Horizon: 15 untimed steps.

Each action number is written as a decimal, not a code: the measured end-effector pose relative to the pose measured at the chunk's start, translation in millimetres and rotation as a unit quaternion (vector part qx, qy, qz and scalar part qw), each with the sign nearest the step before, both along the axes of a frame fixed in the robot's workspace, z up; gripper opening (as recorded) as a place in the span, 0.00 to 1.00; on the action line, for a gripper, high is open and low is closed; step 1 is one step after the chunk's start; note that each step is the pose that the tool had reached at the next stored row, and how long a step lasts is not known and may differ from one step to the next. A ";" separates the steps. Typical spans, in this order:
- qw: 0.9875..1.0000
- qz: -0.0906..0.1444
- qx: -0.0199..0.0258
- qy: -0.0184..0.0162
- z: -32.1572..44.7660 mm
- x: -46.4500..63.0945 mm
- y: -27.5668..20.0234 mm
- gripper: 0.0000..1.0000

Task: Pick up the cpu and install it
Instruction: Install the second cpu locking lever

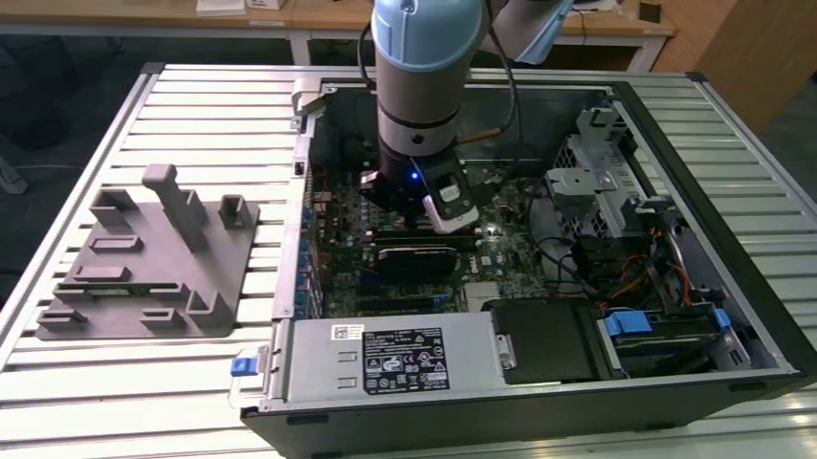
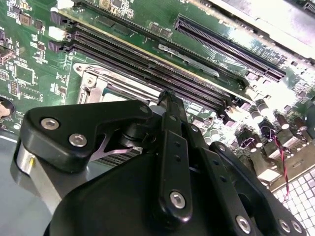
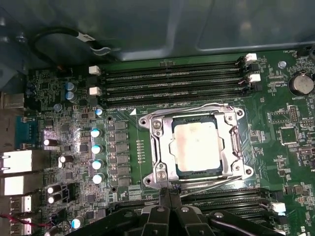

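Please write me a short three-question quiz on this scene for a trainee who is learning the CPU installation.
1. True or false: the cpu lies inside the metal socket frame on the motherboard.
2. Multiple choice: in the exterior view, the grey tray sits (A) inside the computer case, (B) on the slatted table at the exterior view's left of the case, (C) on the power supply.
3. Fill in: in the first wrist view, the memory slots beyond the socket are ____.

Key: 1 true; 2 B; 3 empty.
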<state>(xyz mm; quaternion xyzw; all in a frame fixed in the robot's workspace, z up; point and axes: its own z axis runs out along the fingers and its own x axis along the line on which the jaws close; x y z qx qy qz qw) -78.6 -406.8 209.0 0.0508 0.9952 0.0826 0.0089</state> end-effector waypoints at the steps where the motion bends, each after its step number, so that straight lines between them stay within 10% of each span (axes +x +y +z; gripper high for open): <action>1: 1.000 0.000 0.001 0.000 0.0 -0.1 -0.8 0.11; 5: 1.000 0.000 0.007 0.000 -0.6 -1.0 -4.7 0.11; 15: 0.999 0.000 0.039 0.000 -5.9 -4.7 -12.0 0.11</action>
